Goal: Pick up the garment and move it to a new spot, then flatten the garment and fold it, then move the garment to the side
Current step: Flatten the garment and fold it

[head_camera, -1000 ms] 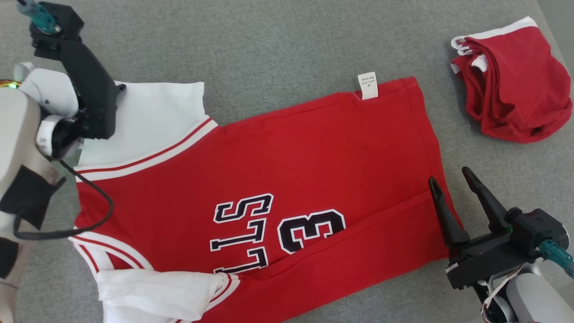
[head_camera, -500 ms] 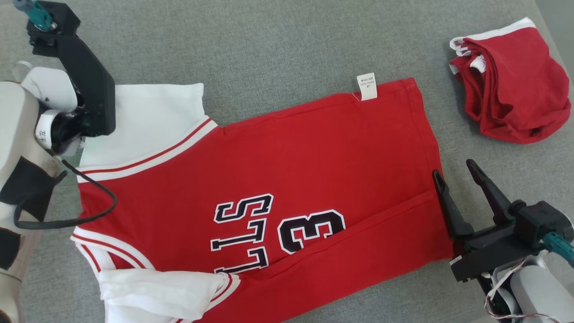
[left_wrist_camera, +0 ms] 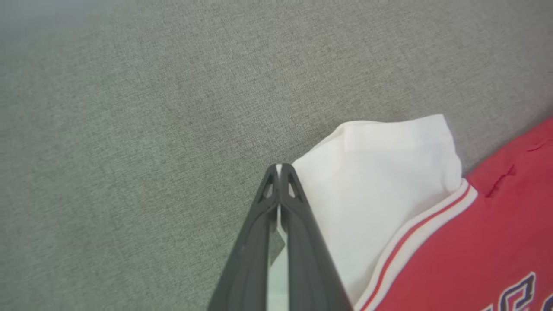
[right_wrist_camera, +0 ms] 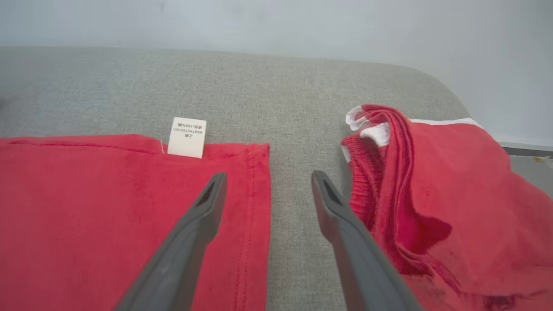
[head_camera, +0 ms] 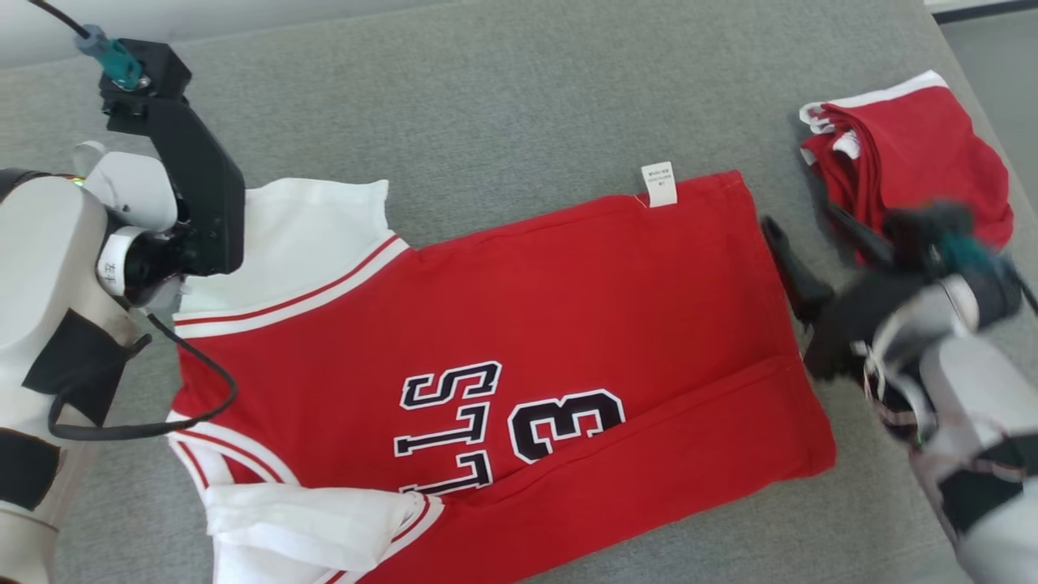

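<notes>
The garment (head_camera: 527,308), a red jersey with white sleeves and black lettering, lies on the grey cloth surface with its near side and near sleeve folded over its front. In the left wrist view my left gripper (left_wrist_camera: 278,170) is shut on the edge of the white sleeve (left_wrist_camera: 389,172), with white fabric pinched between its fingers. My right gripper (head_camera: 815,243) is open and blurred, hovering at the jersey's right hem. In the right wrist view the right gripper (right_wrist_camera: 268,177) straddles the hem (right_wrist_camera: 255,194), with one finger over the red cloth and the other over bare grey surface.
A crumpled pile of red clothing with white trim (head_camera: 916,162) lies just right of the right gripper, close to its outer finger (right_wrist_camera: 345,224). A white label (head_camera: 658,183) sticks out at the jersey's far edge. The grey surface's edge (head_camera: 965,73) runs at the far right.
The left gripper has shut on the white sleeve. The right arm has moved away from me along the hem toward the red pile. The head camera has shifted slightly.
</notes>
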